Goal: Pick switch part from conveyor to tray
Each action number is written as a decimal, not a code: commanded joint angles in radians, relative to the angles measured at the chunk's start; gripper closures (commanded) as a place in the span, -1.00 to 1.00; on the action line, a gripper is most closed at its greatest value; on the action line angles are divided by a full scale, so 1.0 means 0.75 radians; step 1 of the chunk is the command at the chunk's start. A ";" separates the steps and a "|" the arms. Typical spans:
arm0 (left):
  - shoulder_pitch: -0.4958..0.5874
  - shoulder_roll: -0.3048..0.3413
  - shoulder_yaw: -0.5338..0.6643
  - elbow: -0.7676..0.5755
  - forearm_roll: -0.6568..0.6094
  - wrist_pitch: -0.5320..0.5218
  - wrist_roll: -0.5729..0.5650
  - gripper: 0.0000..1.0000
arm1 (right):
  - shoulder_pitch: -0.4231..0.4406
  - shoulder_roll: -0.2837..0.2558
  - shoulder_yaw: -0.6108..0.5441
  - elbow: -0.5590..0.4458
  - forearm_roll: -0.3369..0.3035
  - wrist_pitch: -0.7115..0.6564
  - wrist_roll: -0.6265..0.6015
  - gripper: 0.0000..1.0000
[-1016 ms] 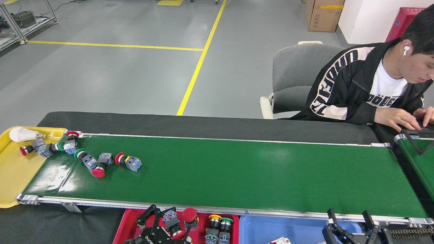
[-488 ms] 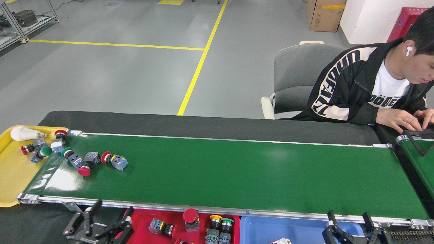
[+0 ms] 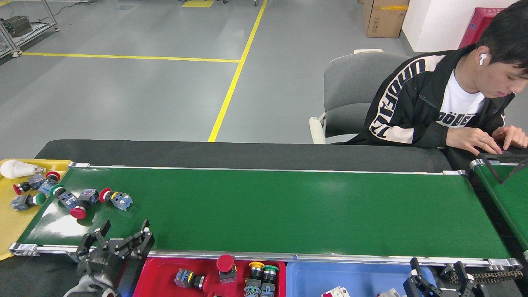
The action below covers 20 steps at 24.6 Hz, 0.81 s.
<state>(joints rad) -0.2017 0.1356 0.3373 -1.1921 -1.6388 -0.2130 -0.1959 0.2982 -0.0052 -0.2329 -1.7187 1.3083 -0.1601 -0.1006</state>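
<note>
The conveyor [image 3: 288, 210] is a long glossy green belt across the view. Three switch parts lie at its left end: a red-capped one [image 3: 115, 199], a green-capped one [image 3: 64, 197] and a red mushroom one [image 3: 80, 207]. My left gripper [image 3: 123, 234] is open and holds nothing. It hangs over the belt's near rail, just below and right of those parts. The red tray [image 3: 161, 272] under the near rail holds several switch parts [image 3: 226, 266]. My right gripper [image 3: 439, 274] is open at the bottom right, below the rail.
A yellow tray [image 3: 10, 227] past the belt's left end holds a white bulb [image 3: 16, 168] and more switch parts. A blue bin [image 3: 305, 276] sits right of the red tray. A seated person [image 3: 433, 107] works at the far right beside a smaller green belt [image 3: 507, 198].
My left gripper let go of a switch part in the red tray, swung left, then rose to the belt's near rail. The parts on the belt drifted left; some dropped into the yellow tray.
</note>
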 commanded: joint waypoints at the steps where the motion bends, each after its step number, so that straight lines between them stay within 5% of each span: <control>1: -0.024 0.089 0.031 0.078 0.015 0.147 0.008 -1.00 | -0.044 -0.018 0.012 -0.009 -0.004 -0.048 -0.007 -0.98; 6: -0.177 0.234 0.043 0.362 0.056 0.229 0.046 -1.00 | -0.058 -0.018 0.041 -0.001 -0.004 -0.079 -0.007 -0.98; 11: -0.416 0.335 0.033 0.696 0.060 0.231 0.048 -0.69 | -0.056 -0.016 0.041 -0.001 -0.002 -0.087 -0.009 -0.98; 12: -0.439 0.349 0.029 0.737 0.070 0.221 0.048 -0.54 | -0.056 -0.016 0.041 -0.001 -0.004 -0.087 -0.009 -0.98; 13: -0.461 0.371 0.025 0.786 0.093 0.186 0.048 -0.03 | -0.056 -0.016 0.041 -0.001 -0.004 -0.085 -0.009 -0.98; 16: -0.486 0.404 0.025 0.867 0.158 0.071 0.048 0.75 | -0.056 -0.016 0.041 0.001 -0.004 -0.085 -0.007 -0.98; 20: -0.480 0.378 0.025 0.833 0.173 0.061 0.051 0.89 | -0.054 -0.014 0.041 0.001 -0.004 -0.083 -0.009 -0.98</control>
<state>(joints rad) -0.5503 0.4220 0.3580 -0.5555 -1.5135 -0.1494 -0.1589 0.2628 -0.0107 -0.2017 -1.7091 1.3082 -0.2219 -0.1006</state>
